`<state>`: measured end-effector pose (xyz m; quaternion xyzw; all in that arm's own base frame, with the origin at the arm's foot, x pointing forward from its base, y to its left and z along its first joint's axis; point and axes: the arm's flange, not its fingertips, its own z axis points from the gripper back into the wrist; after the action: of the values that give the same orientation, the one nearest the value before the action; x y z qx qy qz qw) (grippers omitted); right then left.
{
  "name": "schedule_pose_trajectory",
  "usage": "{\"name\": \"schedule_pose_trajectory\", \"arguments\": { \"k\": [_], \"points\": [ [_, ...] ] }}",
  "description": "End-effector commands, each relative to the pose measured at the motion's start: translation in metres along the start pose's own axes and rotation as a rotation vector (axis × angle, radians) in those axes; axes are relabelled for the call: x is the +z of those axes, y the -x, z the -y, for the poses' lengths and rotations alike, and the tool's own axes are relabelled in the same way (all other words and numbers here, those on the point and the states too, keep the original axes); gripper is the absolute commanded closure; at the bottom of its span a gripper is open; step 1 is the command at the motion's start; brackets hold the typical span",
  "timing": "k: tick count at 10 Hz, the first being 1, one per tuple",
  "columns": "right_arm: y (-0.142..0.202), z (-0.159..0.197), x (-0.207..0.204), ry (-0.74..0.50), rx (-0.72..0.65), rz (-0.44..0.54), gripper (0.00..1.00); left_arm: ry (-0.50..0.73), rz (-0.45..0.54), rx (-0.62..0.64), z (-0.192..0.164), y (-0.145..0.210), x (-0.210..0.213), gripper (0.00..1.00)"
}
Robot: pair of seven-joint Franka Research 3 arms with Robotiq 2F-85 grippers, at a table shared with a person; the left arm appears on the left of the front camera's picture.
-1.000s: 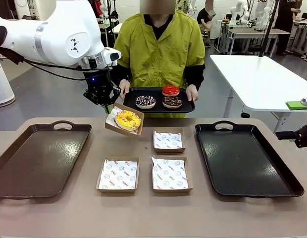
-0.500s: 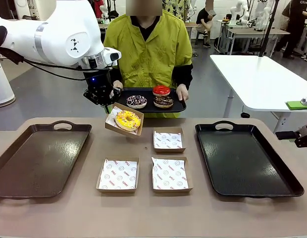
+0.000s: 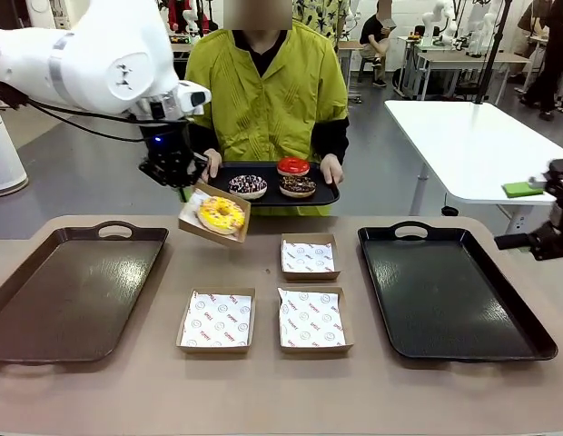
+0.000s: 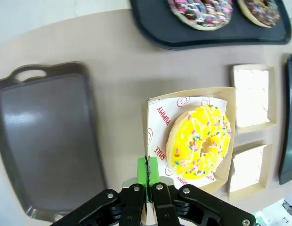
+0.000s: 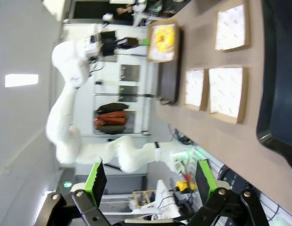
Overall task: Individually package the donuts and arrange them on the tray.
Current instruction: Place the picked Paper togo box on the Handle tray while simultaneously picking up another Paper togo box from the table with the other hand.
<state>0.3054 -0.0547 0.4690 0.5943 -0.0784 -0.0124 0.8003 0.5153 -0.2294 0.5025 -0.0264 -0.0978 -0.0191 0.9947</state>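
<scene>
My left gripper [image 3: 182, 186] is shut on the rim of a cardboard box [image 3: 214, 216] that holds the yellow-iced donut [image 3: 220, 213], lifted and tilted above the table's far edge. In the left wrist view the shut fingers [image 4: 147, 175] pinch the box wall beside the yellow donut [image 4: 199, 142]. The person across the table holds a small black tray [image 3: 329, 194] with a dark sprinkled donut [image 3: 248, 185], a red donut [image 3: 292, 166] and a brown donut [image 3: 298, 185]. At the far right my right gripper [image 5: 150, 179] stands open with nothing between its fingers.
A brown tray [image 3: 45, 313] lies at the table's left and a black tray [image 3: 445, 295] at its right. Three paper-lined boxes with nothing in them sit between the two trays: one behind [image 3: 309, 257], two in front [image 3: 216, 320] [image 3: 311, 318].
My left gripper has carried the box with the yellow donut left and slightly up. The person's tray has shifted a little left. The right arm has shifted slightly.
</scene>
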Motion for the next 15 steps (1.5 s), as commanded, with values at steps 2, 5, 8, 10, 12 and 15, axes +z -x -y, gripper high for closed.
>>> {"name": "schedule_pose_trajectory", "arguments": {
  "k": [2,5,8,10,12,15],
  "points": [
    [-0.054,-0.05,-0.054,0.226,-0.02,0.016,0.0,-0.066,0.003,0.061,-0.074,0.017,0.023,0.99],
    [-0.095,-0.062,-0.125,0.44,0.012,0.01,0.0,-0.079,0.008,0.162,-0.15,0.032,0.012,0.99],
    [-0.124,-0.062,-0.188,0.607,0.037,0.038,0.0,-0.017,0.01,0.2,-0.209,0.047,-0.017,0.99],
    [-0.132,-0.059,-0.213,0.637,0.047,0.05,0.0,0.015,0.002,0.191,-0.228,0.043,-0.031,0.99],
    [-0.119,-0.062,-0.202,0.536,0.05,0.03,0.0,-0.027,-0.014,0.221,-0.225,0.047,-0.029,0.99],
    [-0.125,-0.053,-0.215,0.623,0.071,0.039,0.0,-0.027,-0.014,0.221,-0.225,0.047,-0.029,0.99]
  ]
}}
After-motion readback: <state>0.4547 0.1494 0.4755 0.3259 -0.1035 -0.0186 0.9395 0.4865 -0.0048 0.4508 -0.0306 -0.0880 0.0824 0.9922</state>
